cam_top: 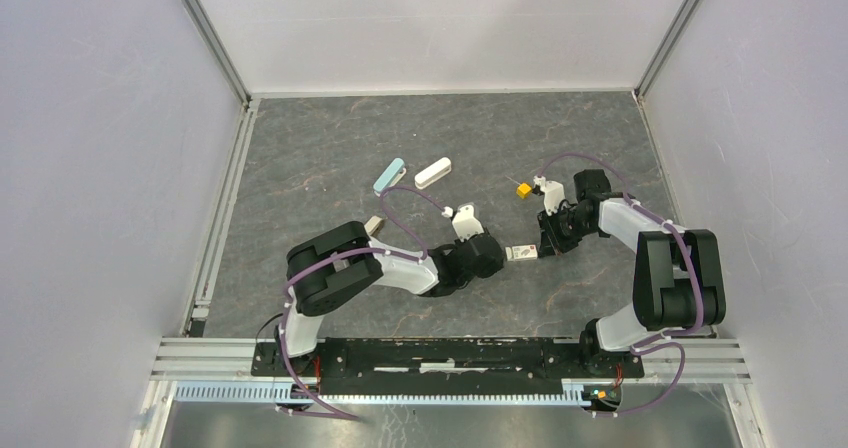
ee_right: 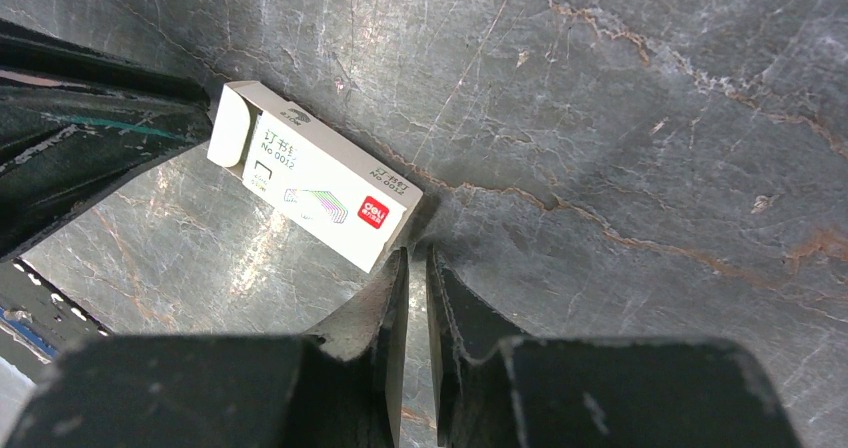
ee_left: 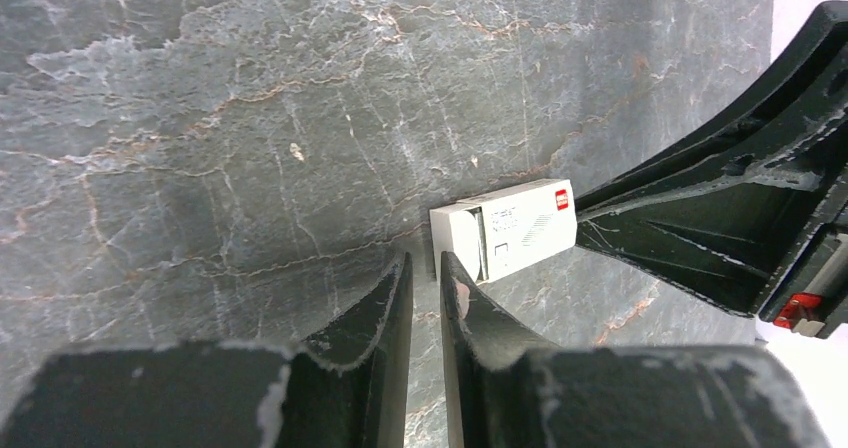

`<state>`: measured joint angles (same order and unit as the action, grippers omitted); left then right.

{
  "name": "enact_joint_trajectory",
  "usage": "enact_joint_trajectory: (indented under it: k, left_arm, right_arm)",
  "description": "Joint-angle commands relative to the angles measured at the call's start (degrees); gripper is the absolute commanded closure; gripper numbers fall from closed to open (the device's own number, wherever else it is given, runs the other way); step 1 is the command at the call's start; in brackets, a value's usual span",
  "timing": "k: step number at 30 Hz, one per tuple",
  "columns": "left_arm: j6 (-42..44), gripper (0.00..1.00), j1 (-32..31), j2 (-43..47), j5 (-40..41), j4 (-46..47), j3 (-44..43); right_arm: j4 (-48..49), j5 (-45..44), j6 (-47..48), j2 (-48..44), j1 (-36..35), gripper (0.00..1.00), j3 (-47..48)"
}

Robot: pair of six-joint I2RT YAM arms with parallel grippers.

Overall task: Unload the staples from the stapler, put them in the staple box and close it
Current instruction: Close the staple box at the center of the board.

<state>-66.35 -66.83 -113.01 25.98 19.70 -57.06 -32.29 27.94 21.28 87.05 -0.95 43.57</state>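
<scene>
The staples are not showing as a loose strip in any view. I judge they are still sitting inside one of two oblong items that look like small staplers, the teal stapler [cam_top: 388, 176] or the white stapler [cam_top: 433, 173]. These are lying side by side toward the far middle of the counter [cam_top: 330, 138], well apart from both hands.

Nearer the arms, a white staple box [cam_top: 521, 253] is lying flat with one end flap standing open, and both hands are crowding it. The left hand [ee_left: 425, 273] is clenching almost shut at the flap end; whether it is nipping the card I cannot tell. The right hand [ee_right: 412, 260] is clenching too, with its tips touching the opposite corner and nothing showing between them. A small yellow block [cam_top: 523, 192] is resting just beyond the right arm.

The step in hand seems to be handling the box, not the unloading itself. The next move is calling for the left hand to open near the box.
</scene>
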Motion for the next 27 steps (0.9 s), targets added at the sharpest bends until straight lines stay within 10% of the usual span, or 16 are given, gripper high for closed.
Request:
enact_joint_trajectory:
  k: [1,27]
  left_arm:
    - [2.63,0.77,0.18,-0.82,-0.22,1.63,-1.95]
    - [3.37,0.79,0.21,-4.04,-2.84,0.6,-5.66]
  right_arm:
    - [-0.73,-3.9,1.66,0.63,0.44,0.81,-0.94]
    - [-1.03,-3.62,1.23,0.51,-3.18,0.82,-1.71]
